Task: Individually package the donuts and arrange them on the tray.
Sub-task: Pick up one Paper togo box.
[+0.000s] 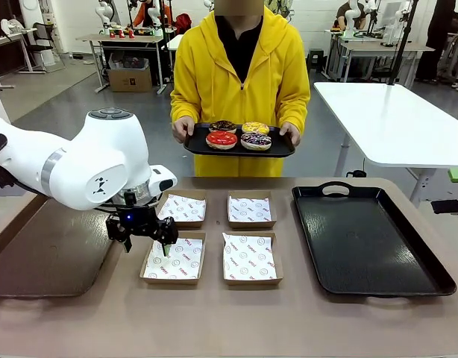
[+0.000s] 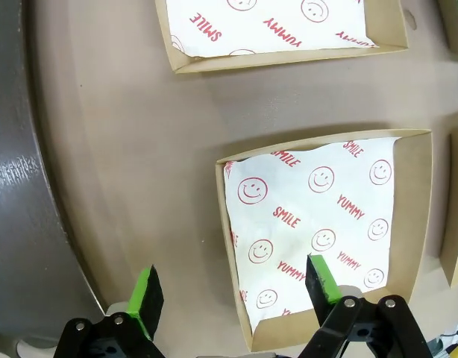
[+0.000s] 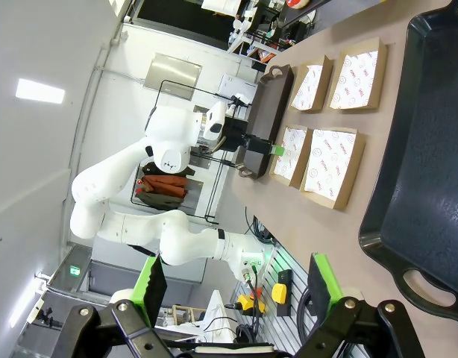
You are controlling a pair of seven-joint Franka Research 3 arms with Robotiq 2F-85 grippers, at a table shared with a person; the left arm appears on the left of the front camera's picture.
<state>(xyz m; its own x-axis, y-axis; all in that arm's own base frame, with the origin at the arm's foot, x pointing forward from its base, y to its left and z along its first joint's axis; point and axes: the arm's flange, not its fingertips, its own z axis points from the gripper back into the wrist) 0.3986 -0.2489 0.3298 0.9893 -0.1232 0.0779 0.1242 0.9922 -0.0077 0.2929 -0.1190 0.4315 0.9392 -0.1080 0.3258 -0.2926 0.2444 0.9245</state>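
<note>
Across the table a person in yellow holds a small black serving tray [image 1: 193, 145] with the donuts on it: red [image 1: 221, 139], chocolate [image 1: 223, 126], yellow [image 1: 255, 128] and sprinkled [image 1: 256, 141]. My left gripper [image 1: 147, 242] hangs open just above the near-left paper-lined box [image 1: 177, 261]. In the left wrist view this gripper [image 2: 235, 287] straddles the left wall of that box [image 2: 318, 224], with nothing between the green pads [image 2: 147, 294]. My right gripper [image 3: 236, 287] stands open and empty off the table's right end, looking along the table.
Four open boxes sit in a square at mid-table, among them the far-left [image 1: 182, 208], far-right [image 1: 251, 210] and near-right [image 1: 251, 259]. A large empty black tray [image 1: 363, 239] lies to their right. A dark flat tray [image 1: 42, 257] lies at the left.
</note>
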